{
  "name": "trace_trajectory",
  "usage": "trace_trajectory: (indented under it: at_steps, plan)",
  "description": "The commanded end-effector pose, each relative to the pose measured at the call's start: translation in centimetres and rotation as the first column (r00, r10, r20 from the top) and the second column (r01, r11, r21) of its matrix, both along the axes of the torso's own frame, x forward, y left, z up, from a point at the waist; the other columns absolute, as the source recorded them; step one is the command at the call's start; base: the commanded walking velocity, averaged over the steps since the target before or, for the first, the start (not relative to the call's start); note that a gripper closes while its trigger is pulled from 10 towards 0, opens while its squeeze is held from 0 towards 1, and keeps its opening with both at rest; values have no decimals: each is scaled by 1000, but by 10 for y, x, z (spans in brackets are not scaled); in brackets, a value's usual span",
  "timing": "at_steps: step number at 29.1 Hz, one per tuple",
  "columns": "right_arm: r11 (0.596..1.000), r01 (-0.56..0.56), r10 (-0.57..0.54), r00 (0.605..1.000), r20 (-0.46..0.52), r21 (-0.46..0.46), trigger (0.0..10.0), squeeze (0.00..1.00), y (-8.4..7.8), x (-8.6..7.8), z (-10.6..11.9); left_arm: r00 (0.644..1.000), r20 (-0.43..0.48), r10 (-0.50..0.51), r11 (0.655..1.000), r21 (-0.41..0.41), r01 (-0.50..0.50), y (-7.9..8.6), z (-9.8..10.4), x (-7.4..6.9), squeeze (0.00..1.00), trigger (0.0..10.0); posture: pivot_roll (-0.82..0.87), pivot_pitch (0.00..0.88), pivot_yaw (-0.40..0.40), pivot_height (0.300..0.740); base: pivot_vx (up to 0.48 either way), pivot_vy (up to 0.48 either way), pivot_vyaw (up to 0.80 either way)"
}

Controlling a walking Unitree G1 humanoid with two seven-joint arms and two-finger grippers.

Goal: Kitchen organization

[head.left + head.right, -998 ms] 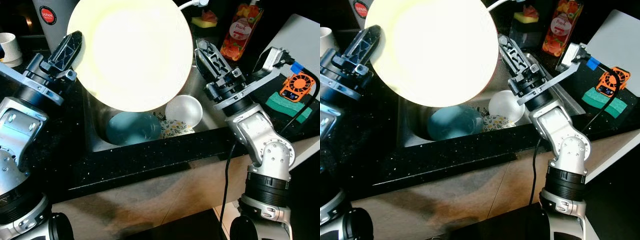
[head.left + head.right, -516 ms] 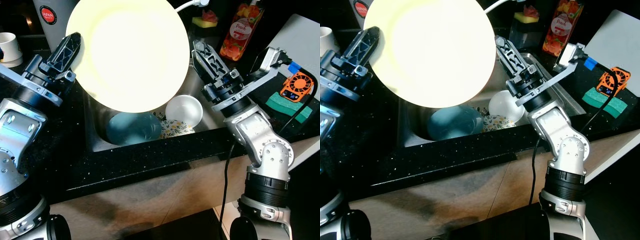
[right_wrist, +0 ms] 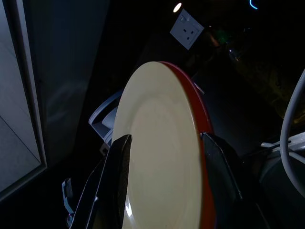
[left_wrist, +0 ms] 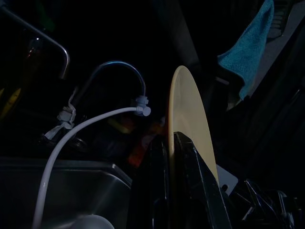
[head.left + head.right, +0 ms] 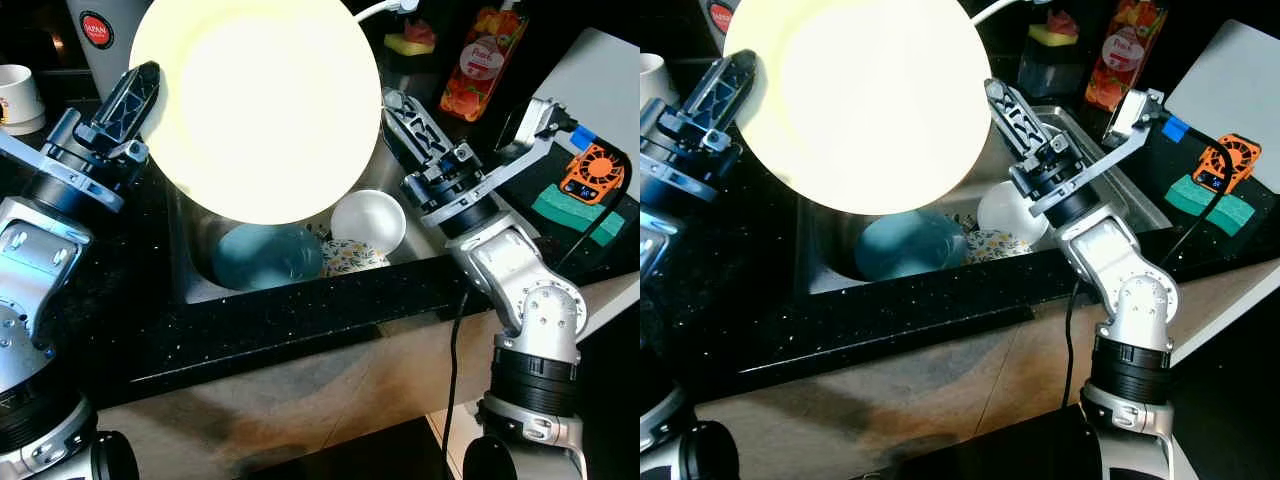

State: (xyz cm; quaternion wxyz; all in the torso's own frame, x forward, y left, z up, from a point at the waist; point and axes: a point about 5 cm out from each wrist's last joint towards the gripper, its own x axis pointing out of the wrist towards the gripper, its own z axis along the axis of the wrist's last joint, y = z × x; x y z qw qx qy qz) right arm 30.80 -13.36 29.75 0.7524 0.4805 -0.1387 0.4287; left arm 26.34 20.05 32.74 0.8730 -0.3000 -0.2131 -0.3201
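Round glossy cream plate pinched at its edge by left gripper, above steel sink, right gripper fingers spread astride its red-backed rim, now nearer.

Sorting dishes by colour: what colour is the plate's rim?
The plate is cream with a red outer rim, clearest in the right wrist view.

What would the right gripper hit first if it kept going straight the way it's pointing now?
Most likely the yellow plate. The right gripper is open, its fingers straddling the plate's rim, so moving straight on should bring it against the plate, which the left gripper holds above the sink.
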Motion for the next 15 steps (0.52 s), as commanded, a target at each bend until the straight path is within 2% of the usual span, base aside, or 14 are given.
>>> trace_trajectory:
  at_steps: [1, 6, 15]
  plan:
    - [1000, 16, -16, 1000, 6, -10, 10000, 0, -4, -1, -1, 1000, 10, -12, 1000, -4, 12, 0, 1, -2, 0, 10000, 181, 53, -61, 740, 0, 0, 0]
    - [1000, 4, -4, 1000, 15, -6, 10000, 0, -3, -3, 0, 1000, 7, -12, 1000, -2, 12, -1, 1, -1, 0, 10000, 181, 53, -61, 740, 0, 0, 0]
    - [998, -56, 56, 998, 19, -12, 10000, 0, 9, -8, -3, 1000, 2, -15, 1000, -5, 15, -1, 0, -1, 0, 10000, 180, 54, -60, 740, 0, 0, 0]
